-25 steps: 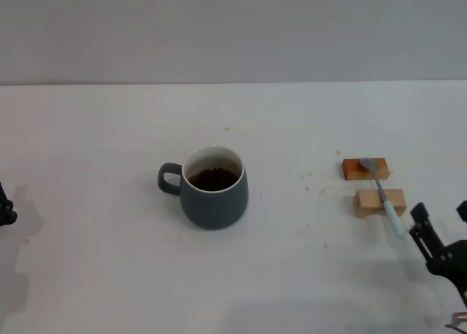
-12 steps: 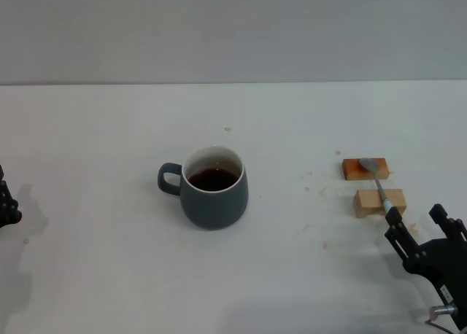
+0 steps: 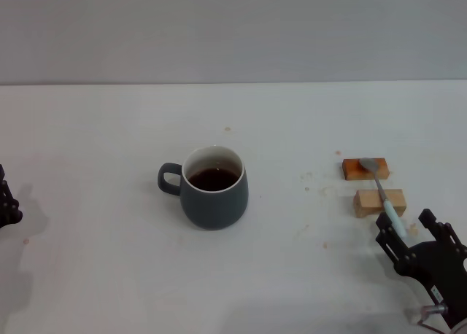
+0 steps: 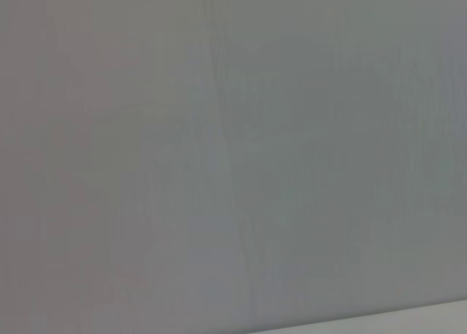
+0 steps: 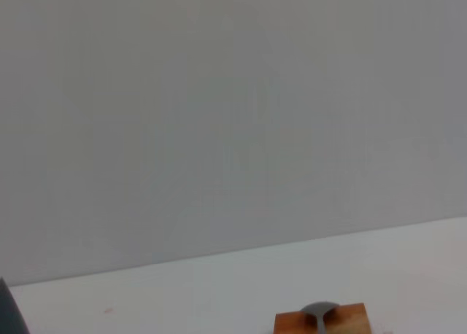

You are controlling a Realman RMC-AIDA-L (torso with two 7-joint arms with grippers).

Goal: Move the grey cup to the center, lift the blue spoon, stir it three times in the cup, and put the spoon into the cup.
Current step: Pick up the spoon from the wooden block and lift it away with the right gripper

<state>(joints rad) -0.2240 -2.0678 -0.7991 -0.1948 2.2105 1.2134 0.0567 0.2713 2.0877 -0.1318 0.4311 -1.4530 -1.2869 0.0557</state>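
The grey cup stands upright in the middle of the table, its handle pointing left and dark liquid inside. At the right, the blue spoon lies across two wooden blocks, with its silver bowl on the far block and its pale handle pointing toward me. My right gripper is open just in front of the near block, and the handle's tip sits by its left finger. In the right wrist view the spoon's bowl rests on the far block. My left gripper is parked at the far left edge.
The white table runs back to a plain grey wall. Small brown specks lie near the blocks and behind the cup. The left wrist view holds only the grey wall and a sliver of white table. A dark sliver of the cup shows at the edge of the right wrist view.
My right gripper has moved left and down, from the right edge to the spoon handle's tip. The cup, spoon and blocks have not moved. The left gripper has barely shifted.
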